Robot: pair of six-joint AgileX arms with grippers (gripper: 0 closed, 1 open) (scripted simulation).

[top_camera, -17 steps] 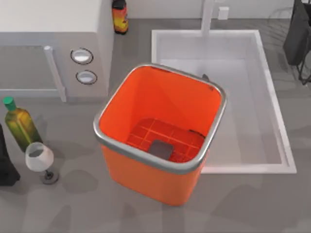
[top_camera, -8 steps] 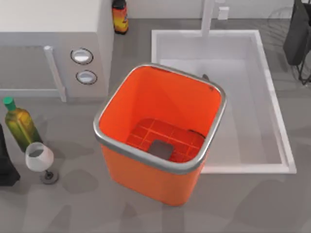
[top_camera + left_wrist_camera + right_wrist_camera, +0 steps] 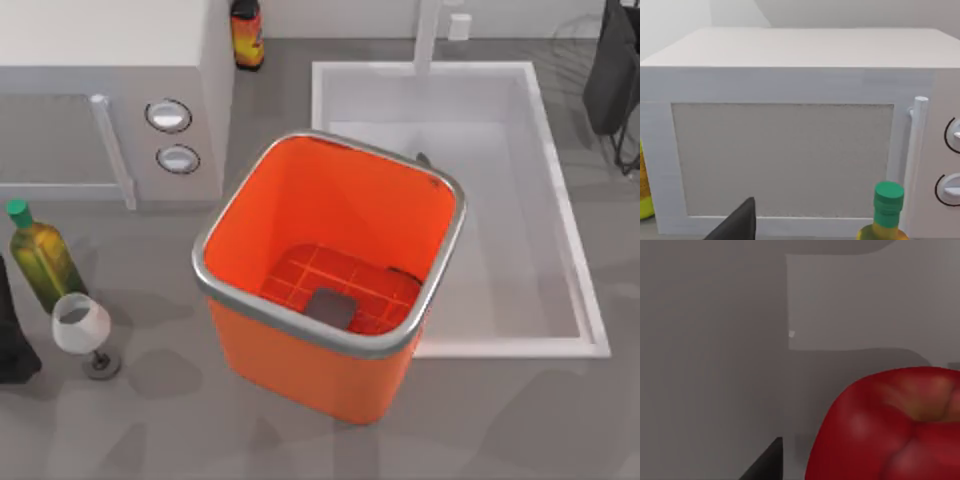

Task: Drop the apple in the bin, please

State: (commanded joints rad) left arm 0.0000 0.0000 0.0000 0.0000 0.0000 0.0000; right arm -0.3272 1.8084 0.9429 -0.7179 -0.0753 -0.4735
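bin [image 3: 300, 215]: orange, silver rim, upright mid-worktop in the top view, its right edge overlapping the sink. Gridded bottom shows, with a grey patch on it.
apple [image 3: 895, 430]: glossy red, paler dimple on top, very close to the camera in the right wrist view, grey surface behind it. Can't place it on the worktop from the top view.
right arm [image 3: 612, 80]: not visible in the top view. A dark finger tip [image 3: 765, 462] shows just beside the apple in the right wrist view; can't tell whether it touches. Jaws state: can't tell.
left arm [image 3: 12, 335]: dark shape at the top view's left edge, near the wine glass. One dark finger tip [image 3: 737, 222] visible in the left wrist view. Jaws state: can't tell.
sink [image 3: 570, 250]: white basin, right side of the worktop.
microwave [image 3: 110, 60]: white, upper left; also faces the left wrist view.
oil bottle [image 3: 40, 255]: green cap, left side, just above the wine glass [image 3: 85, 330].
sauce bottle [image 3: 247, 35]: dark, at the back beside the microwave.
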